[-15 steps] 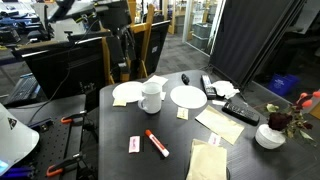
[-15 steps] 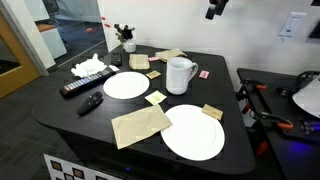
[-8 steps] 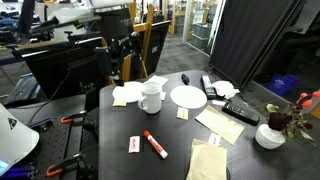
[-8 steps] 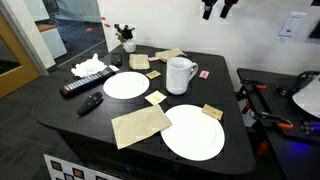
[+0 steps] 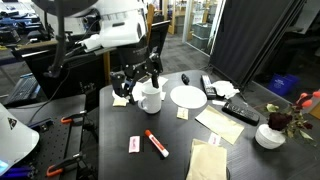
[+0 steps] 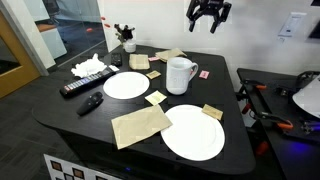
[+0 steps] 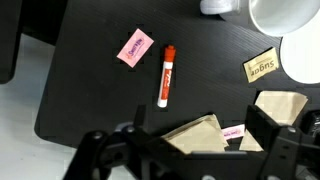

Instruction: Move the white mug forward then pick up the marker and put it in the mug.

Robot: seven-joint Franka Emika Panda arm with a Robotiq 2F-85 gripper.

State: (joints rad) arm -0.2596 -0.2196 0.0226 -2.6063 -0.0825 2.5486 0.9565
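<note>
The white mug [image 5: 151,97] stands upright on the black table, between two white plates; it also shows in the other exterior view [image 6: 180,74] and at the top right of the wrist view [image 7: 288,14]. The red marker [image 5: 157,143] with a white end lies flat on the table nearer the front edge, and in the wrist view [image 7: 166,75] it lies lengthwise. My gripper [image 5: 138,80] [image 6: 208,18] hangs in the air above and in front of the mug, open and empty; its fingers [image 7: 197,140] frame the bottom of the wrist view.
White plates [image 5: 188,97] [image 6: 126,85] [image 6: 193,137], brown napkins [image 5: 208,160] [image 6: 140,124], a pink packet [image 7: 135,47], a sugar packet [image 7: 260,66], a remote [image 6: 80,86], a low white bowl [image 5: 269,136] and monitors behind the table.
The arm has swung in and come down: the gripper, high up a second ago, now hangs a little lower, in front of the mug. The mug and the marker have not moved.
</note>
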